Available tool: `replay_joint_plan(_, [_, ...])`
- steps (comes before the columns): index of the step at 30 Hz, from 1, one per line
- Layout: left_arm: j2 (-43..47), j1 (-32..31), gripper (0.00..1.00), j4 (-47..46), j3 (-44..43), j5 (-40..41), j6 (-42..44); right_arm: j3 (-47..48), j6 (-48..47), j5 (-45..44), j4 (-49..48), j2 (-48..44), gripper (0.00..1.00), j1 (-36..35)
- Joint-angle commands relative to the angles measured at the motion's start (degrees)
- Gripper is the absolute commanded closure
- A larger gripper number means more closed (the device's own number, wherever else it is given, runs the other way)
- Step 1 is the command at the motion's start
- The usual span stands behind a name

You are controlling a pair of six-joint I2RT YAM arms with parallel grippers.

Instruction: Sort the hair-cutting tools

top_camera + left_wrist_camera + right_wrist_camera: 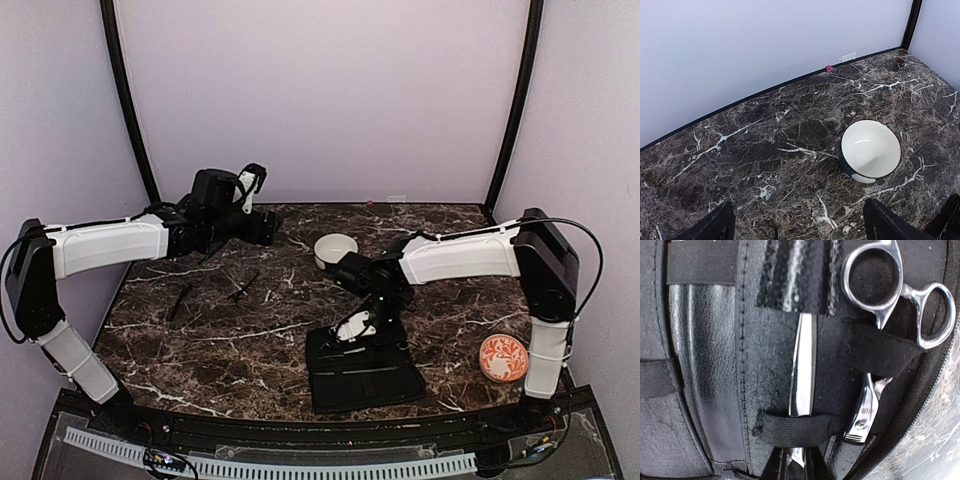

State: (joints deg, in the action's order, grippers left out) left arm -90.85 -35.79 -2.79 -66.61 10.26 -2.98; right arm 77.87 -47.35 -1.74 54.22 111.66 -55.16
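My right gripper [799,469] is shut on the lower end of a slim silver tool [804,365], which runs under an elastic loop of the open black case [362,378]. Silver scissors with ring handles [892,287] sit strapped in the case just right of it. In the top view this gripper [350,332] hangs over the case's upper part. Two thin black sticks [180,300] [245,285] lie loose on the marble at the left. My left gripper [800,222] stands open and empty above bare marble, with its fingers [715,225] wide apart, at the back left [262,228].
A white bowl [870,147] [336,249] stands empty at the middle back, near the right arm's forearm. An orange patterned disc [503,357] lies at the front right. Walls close the table [230,350] on three sides.
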Motion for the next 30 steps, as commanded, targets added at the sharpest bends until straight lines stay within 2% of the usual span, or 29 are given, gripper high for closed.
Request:
replay_joint_plan(1, [-0.07, 0.20, 0.09, 1.37, -1.86, -0.42, 0.34, 1.13, 0.59, 1.65, -1.66, 1.62, 1.00, -1.21])
replay_joint_plan(7, [-0.36, 0.20, 0.09, 1.45, -2.01, -0.48, 0.35, 1.51, 0.86, 2.62, -2.18, 1.92, 0.99, -1.71])
replay_joint_plan(11, [-0.63, 0.20, 0.09, 1.55, -2.03, -0.38, 0.39, 1.54, 1.72, 3.57, -2.00, 1.29, 0.91, -1.71])
replay_joint_plan(13, [-1.01, 0.20, 0.09, 1.63, -2.06, -0.57, 0.35, 0.23, 1.73, 3.14, -2.16, -0.52, 0.82, -1.35])
replay_joint_plan(16, [-1.06, 0.20, 0.09, 1.80, -2.21, -1.05, 0.09, -1.36, 1.65, 2.79, -1.44, -2.97, 0.77, -0.13])
replay_joint_plan(24, [-1.24, 0.20, 0.09, 1.86, -2.26, -1.37, -0.09, -3.09, 2.02, 3.50, 1.20, -7.05, 0.77, 4.92])
replay_joint_plan(30, [-1.29, 0.20, 0.09, 1.91, -2.29, -1.42, -0.18, -4.28, 1.57, 2.82, 1.08, -7.25, 0.78, 5.94])
